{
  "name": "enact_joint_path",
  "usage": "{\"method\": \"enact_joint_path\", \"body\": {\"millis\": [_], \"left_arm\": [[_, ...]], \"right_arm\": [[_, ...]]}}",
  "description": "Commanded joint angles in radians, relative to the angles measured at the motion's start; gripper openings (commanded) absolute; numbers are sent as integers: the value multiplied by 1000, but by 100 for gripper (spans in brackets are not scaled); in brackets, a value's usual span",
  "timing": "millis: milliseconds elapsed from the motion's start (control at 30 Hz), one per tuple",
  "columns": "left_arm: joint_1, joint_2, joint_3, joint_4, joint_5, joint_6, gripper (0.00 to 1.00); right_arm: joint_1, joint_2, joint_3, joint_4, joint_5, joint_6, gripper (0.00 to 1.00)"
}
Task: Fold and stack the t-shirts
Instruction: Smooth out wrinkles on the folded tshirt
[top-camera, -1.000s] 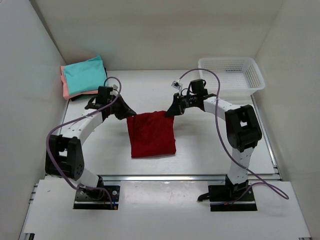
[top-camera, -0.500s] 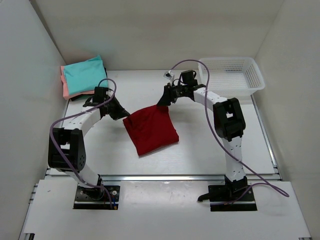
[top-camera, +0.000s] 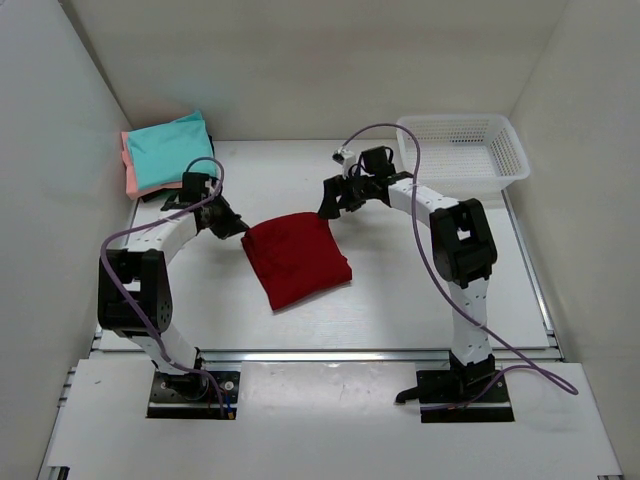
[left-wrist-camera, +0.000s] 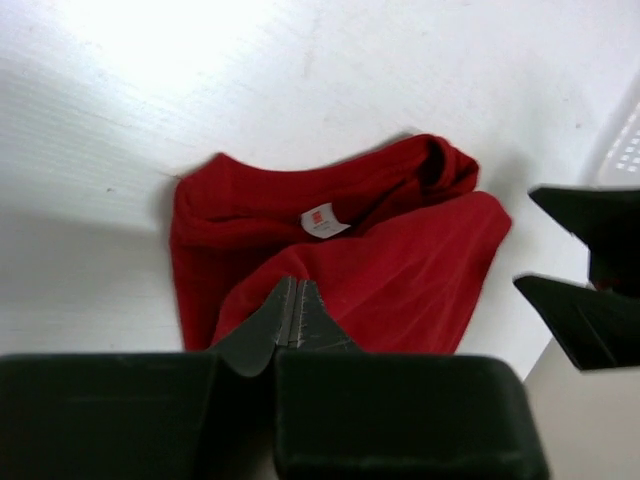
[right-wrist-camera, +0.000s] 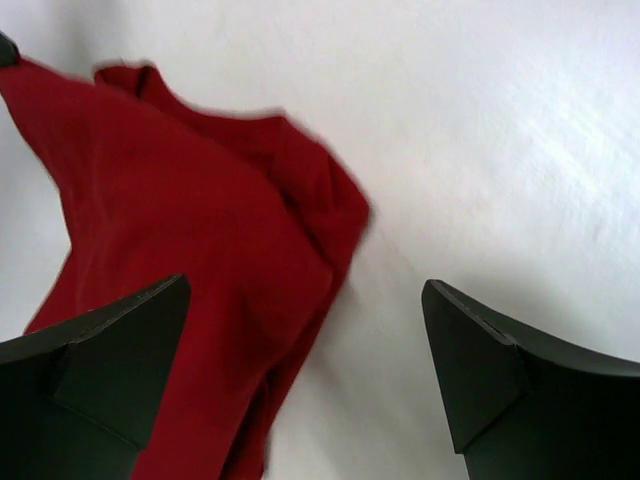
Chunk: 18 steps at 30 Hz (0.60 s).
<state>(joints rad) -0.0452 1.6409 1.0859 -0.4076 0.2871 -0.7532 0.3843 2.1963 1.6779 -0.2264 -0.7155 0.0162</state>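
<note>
Far left, a stack of three t-shirts: teal t-shirt (top-camera: 165, 150) on top, salmon-pink t-shirt (top-camera: 129, 172) beneath, dark t-shirt (top-camera: 147, 196) lowest. The left claw (top-camera: 238, 230) is pinched shut on the left corner of the one dark red t-shirt (top-camera: 295, 258). Half a second ago this shirt hung between both claws; now it lies on the worktop (top-camera: 400, 280). Its white neck tag (left-wrist-camera: 325, 220) is unreadable. The right claw (top-camera: 328, 205) has let go, its jaws wide apart. One white basket (top-camera: 455, 121) stands far right.

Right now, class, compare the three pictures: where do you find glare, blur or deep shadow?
Top external view: even light, sharp focus on the dark red cotton t-shirt. Left wrist view: the white table is blown out by glare, and the black left hand is underexposed. Right wrist view: shirt edges smeared, black right hand dark.
</note>
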Motion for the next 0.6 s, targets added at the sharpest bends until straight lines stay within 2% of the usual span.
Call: {"method": "enact_joint_path", "body": {"millis": [0,67,200,367,433,500,567], "left_arm": [[1,-6,-43,12,-28,-2,0],[2,-4,-61,4,-57,12,0],[13,22,-102,-33,-112,57,0],[19,25,-161,-16,-169,57,0],[16,31,-170,-13,-186,52,0],[15,33,-176,-10,-192,54,0],[15,30,-179,-22,-201,55,0]], "right_arm": [[19,-150,-93,18,123,-33,99],[25,-167,-141,22,142,-29,99],[13,-159,-124,3,159,22,99],[59,-191,-152,-13,188,11,99],[86,-176,-147,-25,232,27,95],[119,-144,-127,-60,252,30,86],[148,-116,-107,-115,309,19,84]]}}
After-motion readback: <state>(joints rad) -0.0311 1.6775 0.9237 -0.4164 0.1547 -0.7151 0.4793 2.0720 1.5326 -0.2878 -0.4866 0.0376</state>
